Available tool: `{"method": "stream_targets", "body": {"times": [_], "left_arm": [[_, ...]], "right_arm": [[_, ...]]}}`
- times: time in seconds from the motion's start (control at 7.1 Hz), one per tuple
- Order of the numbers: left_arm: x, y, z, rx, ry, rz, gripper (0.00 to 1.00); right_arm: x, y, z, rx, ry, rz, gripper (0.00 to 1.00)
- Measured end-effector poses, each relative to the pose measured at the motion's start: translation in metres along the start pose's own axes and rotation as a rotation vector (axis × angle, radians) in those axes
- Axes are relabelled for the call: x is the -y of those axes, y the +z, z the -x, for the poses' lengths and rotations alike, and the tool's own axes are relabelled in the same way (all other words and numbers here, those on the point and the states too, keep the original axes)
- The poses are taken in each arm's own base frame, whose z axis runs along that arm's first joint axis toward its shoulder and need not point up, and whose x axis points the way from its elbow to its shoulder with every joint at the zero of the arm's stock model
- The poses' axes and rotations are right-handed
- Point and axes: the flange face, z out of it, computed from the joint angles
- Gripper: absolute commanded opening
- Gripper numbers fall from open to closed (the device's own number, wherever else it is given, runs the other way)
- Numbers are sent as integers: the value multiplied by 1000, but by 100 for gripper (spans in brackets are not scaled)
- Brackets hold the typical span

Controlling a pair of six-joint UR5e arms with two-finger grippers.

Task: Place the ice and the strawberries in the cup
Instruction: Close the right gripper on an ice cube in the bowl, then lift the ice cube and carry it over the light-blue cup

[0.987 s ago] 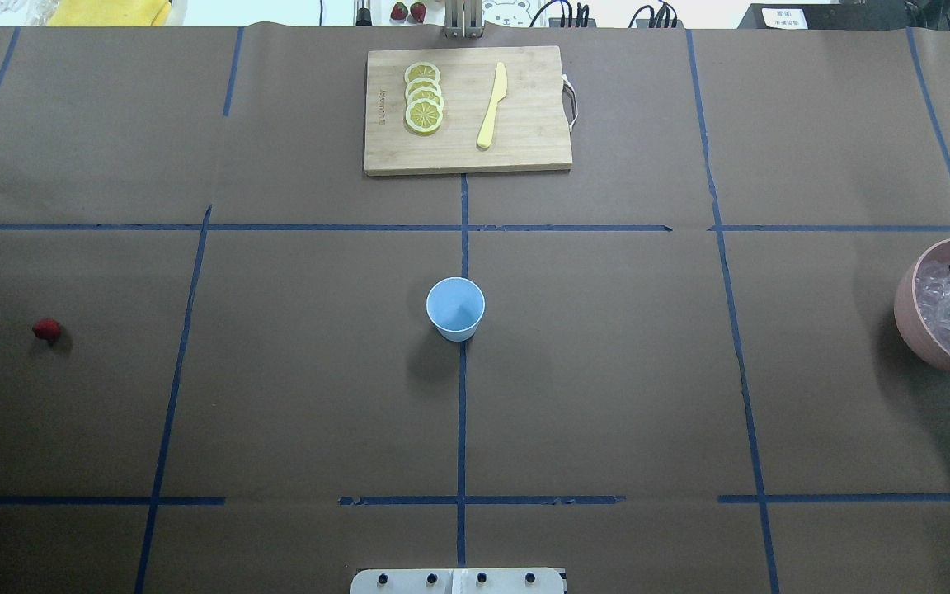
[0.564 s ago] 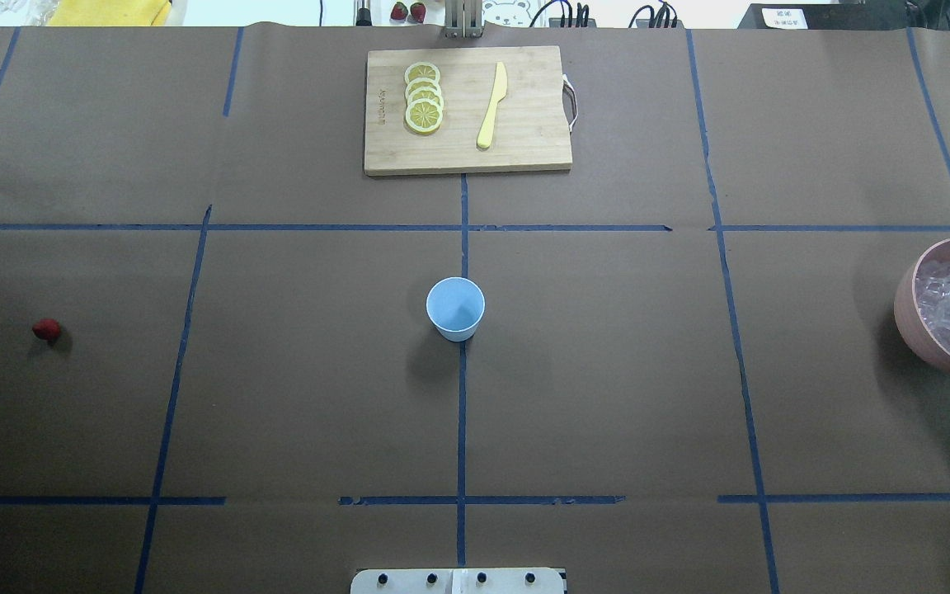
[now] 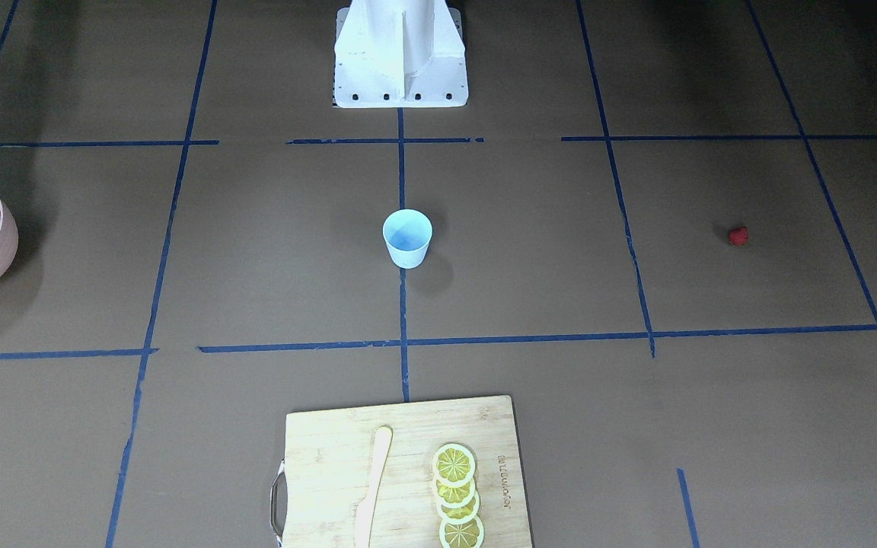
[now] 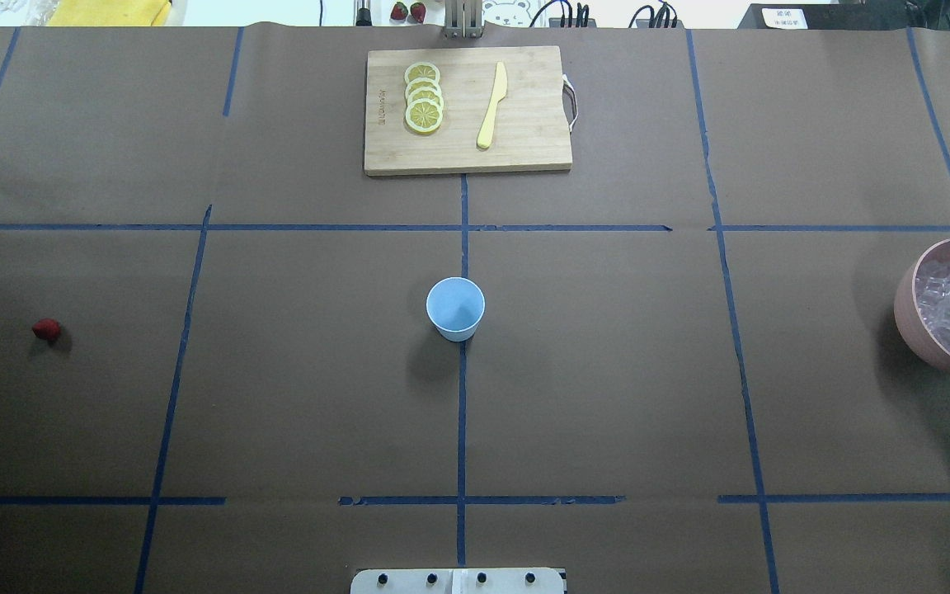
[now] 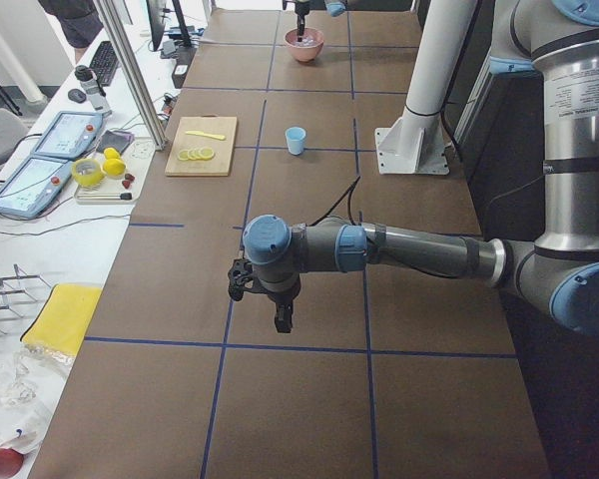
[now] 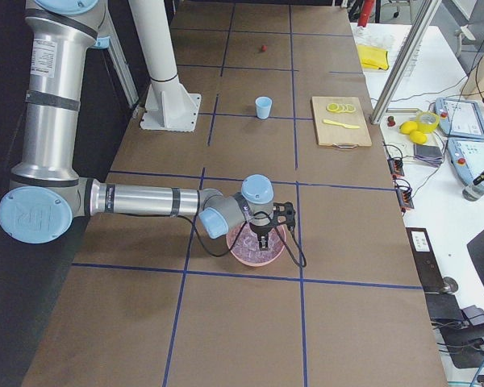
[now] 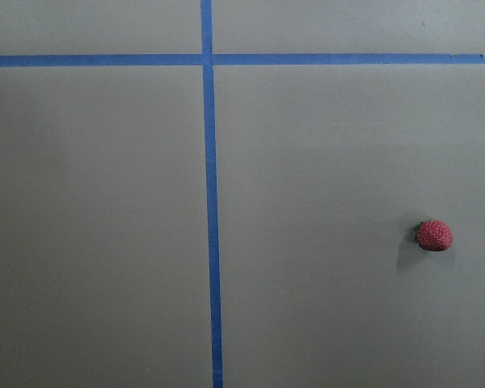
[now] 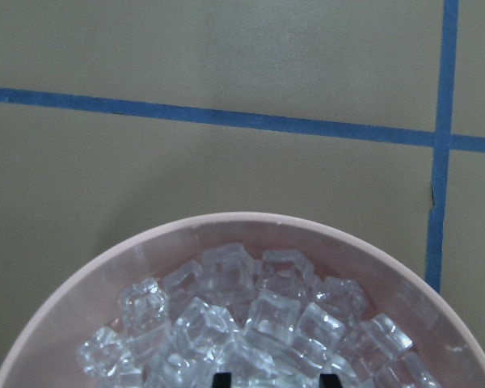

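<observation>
Cup (image 4: 455,307) stands mid-table (strawberry (image 4: 46,330) well apart).

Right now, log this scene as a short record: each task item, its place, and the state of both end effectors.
cup: upright, empty, at the middle of the table
strawberry: lying alone, far to the robot's left of the cup
ice: heaped in the pink bowl at the robot's far right
right end effector: closing, fingers down at the ice
left end effector: above the table, strawberry in its wrist view; open or shut cannot be told
other: cutting board with lemon slices and yellow knife, beyond the cup
</observation>
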Motion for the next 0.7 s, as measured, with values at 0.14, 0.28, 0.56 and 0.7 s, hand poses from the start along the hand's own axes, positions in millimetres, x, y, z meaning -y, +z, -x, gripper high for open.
{"method": "stream_targets", "body": {"times": [0.14,0.28,0.56,0.7], "left_arm": [[0,0,0,0,0,0,100],[0,0,0,0,0,0,100],[0,0,0,0,0,0,100],[0,0,0,0,1,-1,100]], "right_arm": [[1,-1,1,1,-2,-3,4],[2,-4,4,4,-6,-8,3],[14,-30,13,16,-1,-45,3],[22,-51,24,15,15,-54,3]]}}
